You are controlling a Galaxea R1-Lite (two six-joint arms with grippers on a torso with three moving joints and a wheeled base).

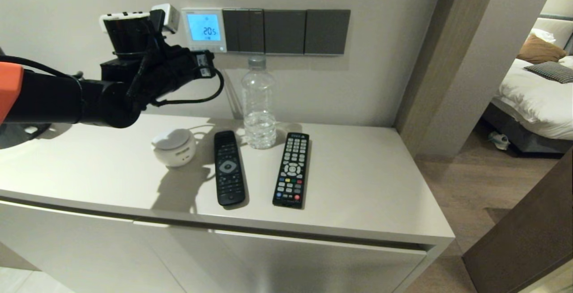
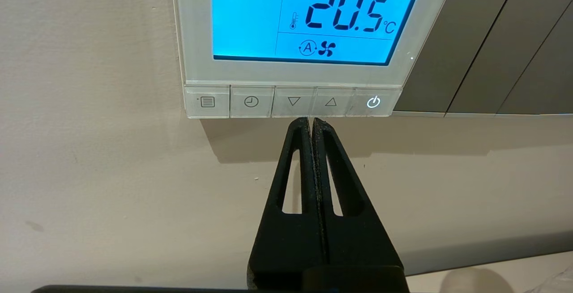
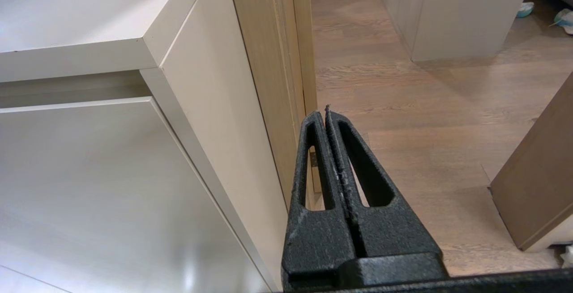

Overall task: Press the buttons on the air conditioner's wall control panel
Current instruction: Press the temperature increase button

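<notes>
I have the left arm reaching in from the left edge of the head view, forearm roughly level and wrist raised toward the wall in the upper left of the frame. In the left wrist view the left gripper (image 2: 310,121) has its two fingers pressed together, empty, with the tips right at the lower edge of the buttons (image 2: 293,102), between the down-arrow and up-arrow keys; I cannot tell whether they touch. The air conditioner's wall control panel (image 1: 204,29) sits on the wall in the upper left-centre of the head view, its blue screen reading 20.5, with the wrist just to its left. Just right of it I see a row of dark grey switch plates (image 1: 286,31). Below, on the white cabinet top (image 1: 367,185), stand a small round white device (image 1: 173,147), a black remote (image 1: 228,167), a clear water bottle (image 1: 258,103) against the wall, and a second remote (image 1: 292,170) with coloured keys. The right gripper (image 3: 326,115) hangs low beside the cabinet's corner above the wooden floor (image 3: 425,118), fingers closed together on nothing.
</notes>
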